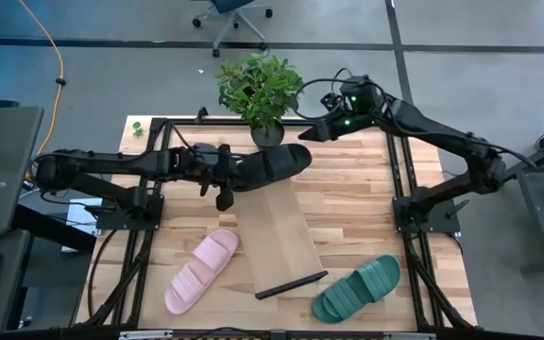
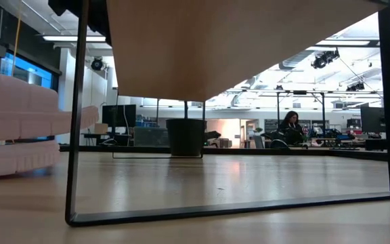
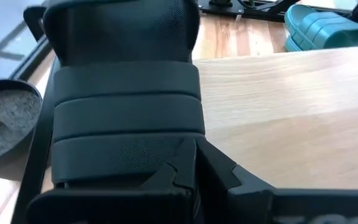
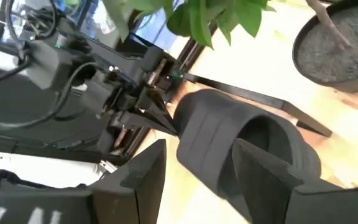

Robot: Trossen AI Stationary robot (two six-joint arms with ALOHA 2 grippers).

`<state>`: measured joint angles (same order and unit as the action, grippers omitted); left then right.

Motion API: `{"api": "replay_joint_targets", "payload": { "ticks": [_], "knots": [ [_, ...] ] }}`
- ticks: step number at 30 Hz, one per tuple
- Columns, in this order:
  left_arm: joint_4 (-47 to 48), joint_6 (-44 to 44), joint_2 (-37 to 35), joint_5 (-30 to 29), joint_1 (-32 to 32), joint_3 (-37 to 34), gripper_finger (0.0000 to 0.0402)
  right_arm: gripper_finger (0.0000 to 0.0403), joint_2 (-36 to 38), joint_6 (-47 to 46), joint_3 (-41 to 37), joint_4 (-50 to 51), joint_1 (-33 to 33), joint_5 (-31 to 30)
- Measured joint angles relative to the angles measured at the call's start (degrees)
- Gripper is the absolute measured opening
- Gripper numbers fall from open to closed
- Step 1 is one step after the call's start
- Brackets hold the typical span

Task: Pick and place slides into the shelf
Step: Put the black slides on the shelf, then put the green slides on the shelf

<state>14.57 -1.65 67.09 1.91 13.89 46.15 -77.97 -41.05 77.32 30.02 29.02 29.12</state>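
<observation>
1. Right by the low camera, the shelf (image 2: 249, 47) is filling the top of the view, with its black end bar (image 2: 80, 115) standing on the table (image 1: 366, 198).
2. Seen from above, the shelf is lying front to back down the middle of the table, with bare wood on both sides.
3. Three slides are showing: the black slide (image 1: 277, 162), the pink slide (image 1: 201, 269) and the green slide (image 1: 357, 288).
4. The left gripper (image 1: 229, 168) is squeezing shut on the black slide, holding it at the shelf's far end.
5. The pink slide is lying just left of the shelf, and the green one near its right front corner.
6. The right gripper (image 1: 312, 130) is waiting at the table's far edge with fingers partly apart, holding nothing.
7. One plant (image 1: 261, 90) is standing at the far edge, close to the black slide.
</observation>
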Motion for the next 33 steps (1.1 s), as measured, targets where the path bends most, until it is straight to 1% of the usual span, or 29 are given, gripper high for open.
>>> {"api": "replay_joint_targets", "payload": {
  "ticks": [3, 9, 15, 20, 23, 27, 33],
  "knots": [
    [-0.4, 2.7, -1.8, -0.5, 0.0, -0.2, 0.0000, 0.0176, 0.4, 1.1, 0.0, 1.4, -0.1, -0.1],
    [0.7, 4.9, -5.8, -2.6, 0.0, -0.3, 0.0000, 0.0176, 0.5, 2.6, 0.0, 3.7, -0.1, -1.2],
    [0.5, 6.0, -10.5, -2.4, 0.0, -0.2, 0.0000, 0.0176, 0.5, 3.7, 0.0, 4.2, -0.1, -1.6],
    [4.7, 7.3, -16.2, -2.2, 0.0, -0.2, 0.0000, 0.0176, 0.6, 5.7, 0.0, 6.9, -0.1, -1.5],
    [8.5, 7.4, -20.5, -3.1, 0.0, -0.1, 0.0000, 0.0175, 1.5, 7.2, 0.0, 7.7, 0.0, -1.5],
    [13.5, 7.8, -26.6, -5.4, -0.1, 0.0, 0.0000, 0.0154, 3.8, 8.6, 0.0, 8.1, 0.4, -2.1],
    [17.8, 10.4, -34.2, -7.5, 0.0, 0.0, 0.0000, 0.0092, 8.5, 10.5, 0.0, 9.0, 2.6, -2.2]
  ]
}}
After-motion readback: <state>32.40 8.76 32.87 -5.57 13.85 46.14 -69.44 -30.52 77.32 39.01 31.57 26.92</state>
